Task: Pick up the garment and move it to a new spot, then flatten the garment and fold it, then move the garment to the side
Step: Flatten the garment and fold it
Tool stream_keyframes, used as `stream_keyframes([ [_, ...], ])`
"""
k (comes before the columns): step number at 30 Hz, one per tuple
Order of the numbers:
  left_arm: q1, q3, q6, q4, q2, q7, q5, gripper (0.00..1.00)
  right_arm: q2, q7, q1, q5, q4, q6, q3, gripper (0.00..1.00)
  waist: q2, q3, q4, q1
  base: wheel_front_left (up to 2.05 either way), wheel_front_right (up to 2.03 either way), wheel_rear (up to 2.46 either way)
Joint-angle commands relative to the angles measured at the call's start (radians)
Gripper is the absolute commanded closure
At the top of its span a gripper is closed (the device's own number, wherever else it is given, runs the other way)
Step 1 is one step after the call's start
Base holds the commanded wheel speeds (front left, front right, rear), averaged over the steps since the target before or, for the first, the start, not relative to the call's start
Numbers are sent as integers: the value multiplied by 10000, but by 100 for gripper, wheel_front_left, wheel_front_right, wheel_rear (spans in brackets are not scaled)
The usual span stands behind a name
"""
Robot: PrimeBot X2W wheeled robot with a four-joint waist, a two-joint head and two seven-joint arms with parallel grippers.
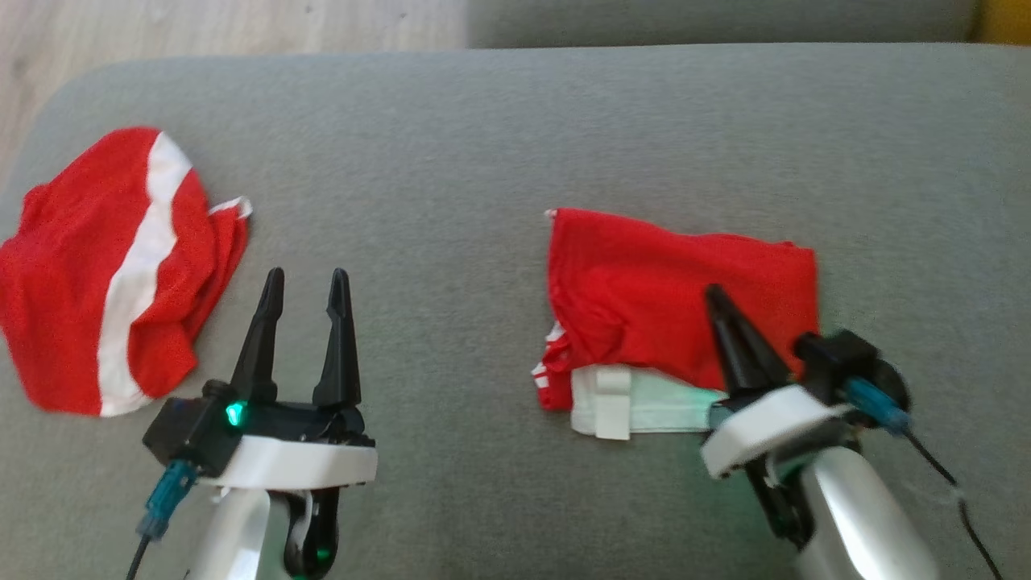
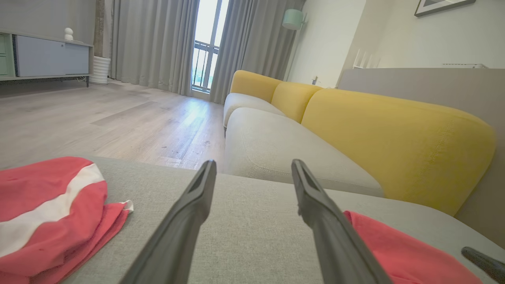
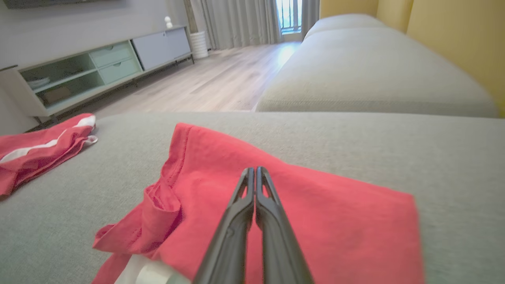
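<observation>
A folded red garment (image 1: 676,290) lies right of centre on the grey cushion (image 1: 483,137), with a pale mint and white part (image 1: 636,403) showing under its near edge. My right gripper (image 1: 714,294) is shut, its fingertips pressed together over the garment's near right part; in the right wrist view the gripper (image 3: 254,170) holds nothing above the red cloth (image 3: 335,213). A second, crumpled red garment with a white stripe (image 1: 113,266) lies at the far left. Between the two garments my left gripper (image 1: 306,280) stands open and holds nothing; the left wrist view shows this gripper (image 2: 253,165) above bare cushion.
The cushion's far edge meets a wooden floor (image 2: 118,118) at the left and another grey seat (image 2: 284,150) with yellow backrests (image 2: 394,138). A low cabinet (image 3: 98,67) and curtains (image 2: 158,43) stand across the room. The right gripper's finger (image 2: 483,262) shows at the left wrist view's lower right.
</observation>
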State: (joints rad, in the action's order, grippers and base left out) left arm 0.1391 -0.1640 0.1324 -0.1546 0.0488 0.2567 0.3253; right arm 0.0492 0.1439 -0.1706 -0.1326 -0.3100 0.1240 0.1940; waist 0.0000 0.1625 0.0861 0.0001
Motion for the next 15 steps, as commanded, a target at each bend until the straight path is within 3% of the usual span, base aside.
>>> stream_keyframes([
  [1,418,209,-17,269,15,51,99,0,15,-169,-635,-117,-196,67,538,100,0,199,343,-1,0,0,0],
  [15,644,280,-17,93,15,51,284,0,12,-180,-2150,-748,-3583,67,2465,100,0,413,1169,-1,0,0,0],
])
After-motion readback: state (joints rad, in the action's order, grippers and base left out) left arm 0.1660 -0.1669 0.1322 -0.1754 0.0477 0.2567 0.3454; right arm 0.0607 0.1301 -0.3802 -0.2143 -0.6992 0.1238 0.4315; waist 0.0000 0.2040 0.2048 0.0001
